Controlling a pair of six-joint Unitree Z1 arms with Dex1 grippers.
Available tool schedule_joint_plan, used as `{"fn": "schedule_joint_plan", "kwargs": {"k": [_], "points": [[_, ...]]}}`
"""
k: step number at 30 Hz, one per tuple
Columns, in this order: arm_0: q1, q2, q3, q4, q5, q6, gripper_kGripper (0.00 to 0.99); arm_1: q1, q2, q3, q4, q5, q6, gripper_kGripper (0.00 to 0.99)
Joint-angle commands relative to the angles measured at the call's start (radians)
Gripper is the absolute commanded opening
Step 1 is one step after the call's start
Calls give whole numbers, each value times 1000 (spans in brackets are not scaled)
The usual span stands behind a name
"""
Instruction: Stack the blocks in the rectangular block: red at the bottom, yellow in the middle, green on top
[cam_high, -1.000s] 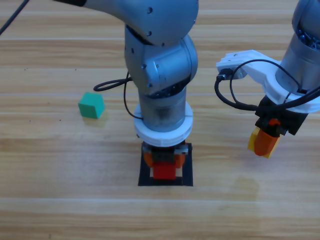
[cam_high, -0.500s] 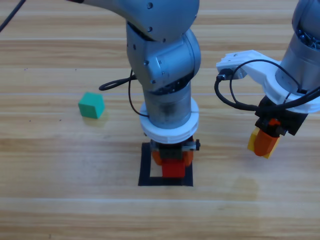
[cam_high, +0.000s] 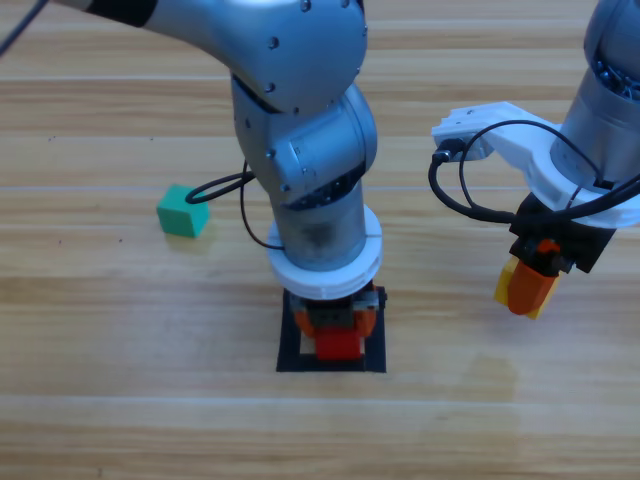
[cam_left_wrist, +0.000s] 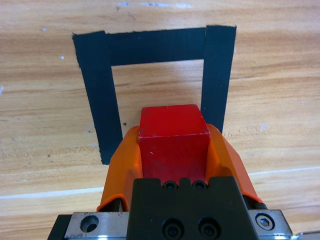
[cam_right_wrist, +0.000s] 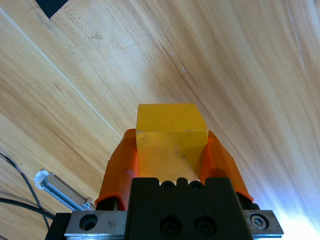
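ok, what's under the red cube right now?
Bare wood inside the rectangular block; the red cube sits clamped in the left gripper above it. Directly beneath is hidden, so touchdown can't be confirmed.

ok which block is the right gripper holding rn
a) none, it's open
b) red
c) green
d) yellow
d: the right gripper is shut on the yellow cube, held off to the side above the table, while the left gripper grips the red cube over the tape rectangle and the green cube sits loose on the table.
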Motion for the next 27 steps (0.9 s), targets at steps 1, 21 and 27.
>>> {"fn": "schedule_joint_plan", "kwargs": {"k": [1, 21, 27], "points": [[29, -6, 20, -9, -5, 7, 0, 29, 14, 24, -25, 19, -1, 0], [27, 38, -72, 58, 12, 39, 0, 29, 14, 25, -26, 22, -5, 0], [27, 60, -77, 71, 12, 43, 0, 29, 14, 27, -26, 23, -5, 0]]}}
